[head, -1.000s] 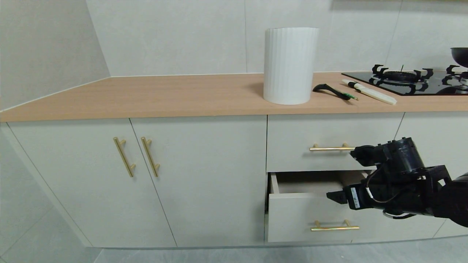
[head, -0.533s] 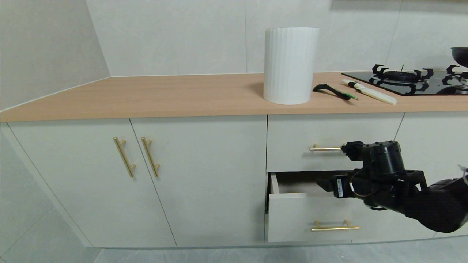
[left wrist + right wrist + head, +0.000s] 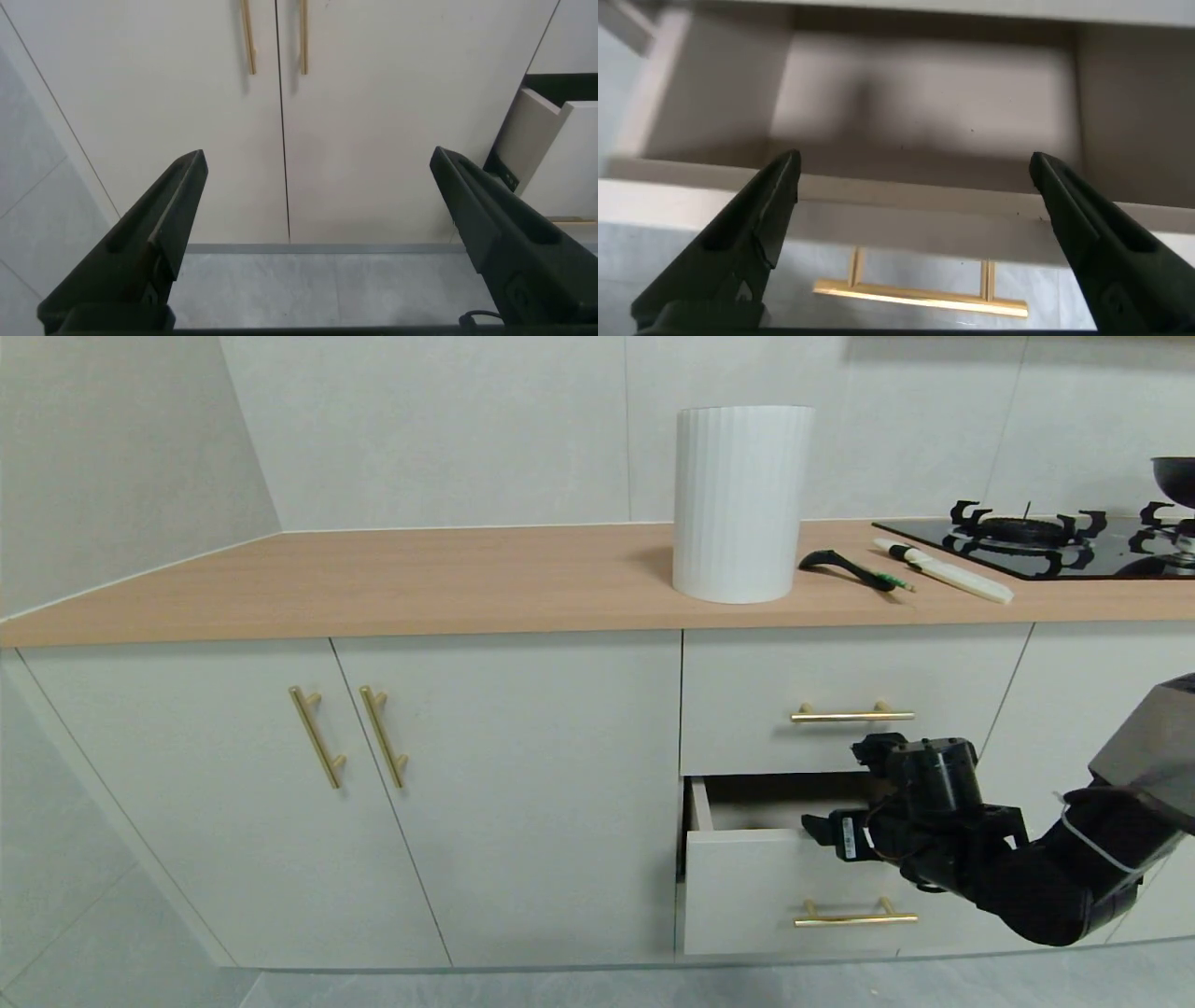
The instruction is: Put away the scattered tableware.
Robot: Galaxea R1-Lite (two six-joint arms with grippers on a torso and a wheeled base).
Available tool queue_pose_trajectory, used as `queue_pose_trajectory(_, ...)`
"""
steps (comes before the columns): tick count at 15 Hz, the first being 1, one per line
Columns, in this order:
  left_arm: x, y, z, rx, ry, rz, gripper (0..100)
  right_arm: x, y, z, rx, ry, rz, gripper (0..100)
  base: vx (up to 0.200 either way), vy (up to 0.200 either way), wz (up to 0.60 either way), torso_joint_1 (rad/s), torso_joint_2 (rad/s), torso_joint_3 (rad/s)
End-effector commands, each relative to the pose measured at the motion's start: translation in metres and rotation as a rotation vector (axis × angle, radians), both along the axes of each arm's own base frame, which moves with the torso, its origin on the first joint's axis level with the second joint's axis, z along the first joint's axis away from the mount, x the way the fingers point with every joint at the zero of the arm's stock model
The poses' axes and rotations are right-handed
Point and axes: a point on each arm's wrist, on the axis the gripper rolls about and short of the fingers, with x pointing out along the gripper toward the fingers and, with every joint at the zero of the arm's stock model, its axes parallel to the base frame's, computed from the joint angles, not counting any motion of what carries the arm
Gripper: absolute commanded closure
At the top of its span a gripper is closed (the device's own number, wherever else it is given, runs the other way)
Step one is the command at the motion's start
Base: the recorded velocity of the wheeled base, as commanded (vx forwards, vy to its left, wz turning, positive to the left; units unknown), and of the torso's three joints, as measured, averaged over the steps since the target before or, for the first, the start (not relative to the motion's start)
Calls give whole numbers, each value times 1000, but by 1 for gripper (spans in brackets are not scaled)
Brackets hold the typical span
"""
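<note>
Head view: right gripper (image 3: 833,784) hung spread, empty, at the drawer (image 3: 747,887); utensils (image 3: 854,571) at twelve o'clock looked light, stiff, slippery, so pinch mid-handle.

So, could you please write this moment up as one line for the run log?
right gripper: open, at open drawer | left gripper: open, facing cabinet doors | black utensil, white utensil: on countertop

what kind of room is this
Most likely a home kitchen: a black glass gas hob is set into a long wooden countertop, with pale cabinet doors and a partly open lower drawer beneath it.
</note>
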Motion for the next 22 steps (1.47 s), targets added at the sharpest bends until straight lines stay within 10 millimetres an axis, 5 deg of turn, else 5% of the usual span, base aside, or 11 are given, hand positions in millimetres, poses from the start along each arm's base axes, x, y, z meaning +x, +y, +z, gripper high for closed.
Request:
queue_pose_trajectory(1,0,0,0,0,0,1,0,1,-1,-9,-9,28,-2,0,0,0,0,0,0,0)
queue_pose_trajectory(8,0,0,0,0,0,1,0,-11,-4,5,-20,82,13,0,0,0,0,0,0,0)
queue_pose_trajectory(18,0,0,0,0,0,1,0,-53,-11,41,-23,335,191,0,0,0,0,0,0,0)
queue_pose_trajectory(22,0,0,0,0,0,1,0,-66,-8,41,-90,447,261,0,0,0,0,0,0,0)
